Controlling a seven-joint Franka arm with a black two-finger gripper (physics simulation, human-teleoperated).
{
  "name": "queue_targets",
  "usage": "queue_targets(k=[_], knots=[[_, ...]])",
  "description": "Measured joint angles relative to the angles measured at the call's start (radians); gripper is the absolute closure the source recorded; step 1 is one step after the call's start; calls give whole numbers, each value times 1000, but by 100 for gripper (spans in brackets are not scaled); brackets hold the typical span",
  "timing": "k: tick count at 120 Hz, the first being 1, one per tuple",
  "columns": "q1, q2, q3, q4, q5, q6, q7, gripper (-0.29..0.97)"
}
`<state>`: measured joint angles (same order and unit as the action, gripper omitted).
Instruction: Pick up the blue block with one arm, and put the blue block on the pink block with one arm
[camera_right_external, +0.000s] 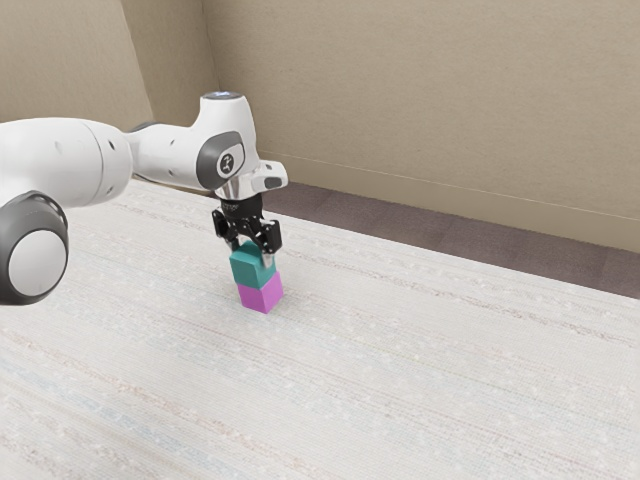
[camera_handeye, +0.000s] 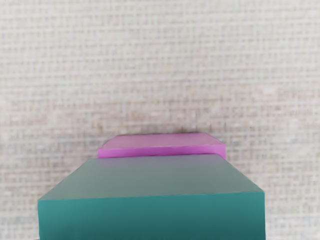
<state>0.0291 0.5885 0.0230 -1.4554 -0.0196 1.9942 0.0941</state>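
From the side, the arm (camera_right_external: 90, 160) reaches in from the exterior view's left and its gripper (camera_right_external: 250, 243) hangs straight down over the blue block (camera_right_external: 249, 266); the block, more blue-green than blue, sits on the pink block (camera_right_external: 262, 294) and is shifted slightly toward the exterior view's left; whether the gripper clamps it or has let go, I cannot tell. The risk, as I judge it, is that overhang; a lift that drags, or a sideways nudge, could tip the upper block off or push the pink one along the table (camera_right_external: 420, 350).

From the hand's camera, the blue block (camera_handeye: 155, 200) looms just beneath, a matte, flat-faced cube with crisp edges; beyond it shows a strip of the pink block (camera_handeye: 162, 146), equally smooth; the table (camera_handeye: 160, 65) has a pale, woven-looking grain.
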Motion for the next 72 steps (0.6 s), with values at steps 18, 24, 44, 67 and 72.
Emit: queue_targets(k=[18, 24, 44, 67, 72], knots=[[0, -7, 0, 1, 1, -1, 1, 5], [0, -35, 0, 4, 1, -7, 1, 4], [0, -160, 1, 37, 6, -69, 2, 2], [0, -249, 1, 41, 20, -160, 5, 1], [0, -273, 1, 42, 23, -190, 5, 1]])
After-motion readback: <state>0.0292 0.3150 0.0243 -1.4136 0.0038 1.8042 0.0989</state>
